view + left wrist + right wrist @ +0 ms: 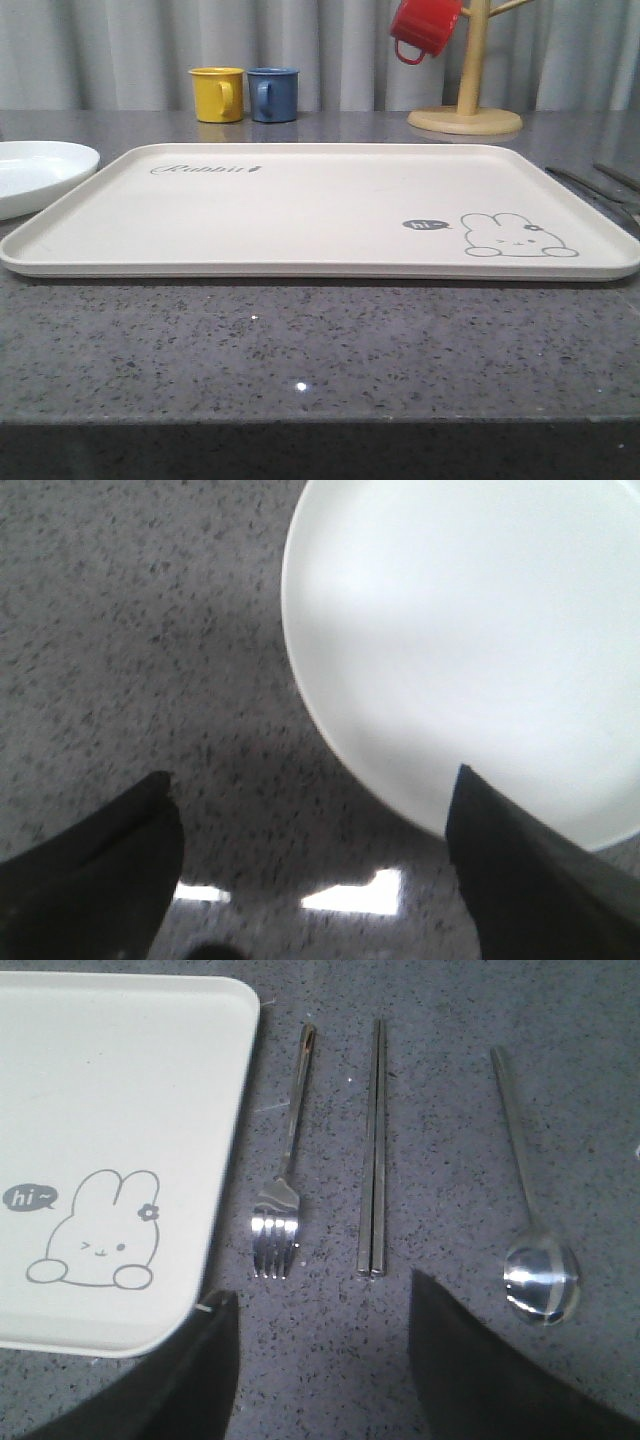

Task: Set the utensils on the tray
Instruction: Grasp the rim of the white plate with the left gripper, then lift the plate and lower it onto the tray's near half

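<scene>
Just ahead of right gripper (320, 1350): fork (282, 1175), chopsticks (374, 1150), spoon (530, 1210), handles pointing away | jaws wide, empty | tray (120, 1080) beside fork | left gripper (315, 870) open, empty, probably farther

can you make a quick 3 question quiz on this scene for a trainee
1. True or false: the tray already holds a utensil.
2. Which lies nearest the tray: A the fork, B the chopsticks, C the spoon?
3. Fill in: the left gripper hangs open by the rim of the white ____.

Key: 1 false, all three lie on the counter beside it. 2 A. 3 plate. The right gripper is open too.
</scene>
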{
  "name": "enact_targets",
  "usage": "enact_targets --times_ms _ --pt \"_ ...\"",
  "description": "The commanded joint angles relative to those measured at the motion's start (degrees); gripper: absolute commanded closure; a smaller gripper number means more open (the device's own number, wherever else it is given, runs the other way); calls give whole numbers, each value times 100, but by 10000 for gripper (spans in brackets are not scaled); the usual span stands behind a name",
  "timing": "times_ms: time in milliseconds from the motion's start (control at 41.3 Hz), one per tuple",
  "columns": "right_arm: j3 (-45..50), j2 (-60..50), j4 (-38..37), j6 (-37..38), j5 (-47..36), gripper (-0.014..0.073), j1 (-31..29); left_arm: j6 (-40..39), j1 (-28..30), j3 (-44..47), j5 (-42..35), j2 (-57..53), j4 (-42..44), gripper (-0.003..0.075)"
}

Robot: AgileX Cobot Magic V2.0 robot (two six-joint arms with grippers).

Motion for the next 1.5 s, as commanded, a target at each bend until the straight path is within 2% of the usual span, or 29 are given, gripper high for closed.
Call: enact_targets --times_ms 0,339,508,629,822,919,1040,1282,1475 --pt "-144 27 -42 -9 -361 176 -41 446 134 -466 -289 285 -852 193" --pt "-144 27 -42 -9 -361 176 -41 445 134 -1049 -411 1382 -1269 193" --pt "-144 27 -42 -9 -361 176 -41 458 134 -1059 -380 1528 -1269 211" --pt "-144 27 -42 -9 -361 176 -41 545 134 -1059 -370 1538 -1269 292" --pt "-144 27 -42 -9 -361 176 -41 545 134 -1059 -227 1538 -1108 498" --pt "-144 27 -42 -9 -361 176 -41 545 134 -1059 -177 1538 -913 629" --pt "-144 27 -42 -9 -361 176 -41 545 134 -1059 -165 1538 -823 735" --pt "-144 27 -42 -9 -361 176 -41 545 134 -1071 -128 1301 -961 738" --pt "-144 27 -42 -9 -361 176 -41 573 124 -1413 216 994 -1261 738"
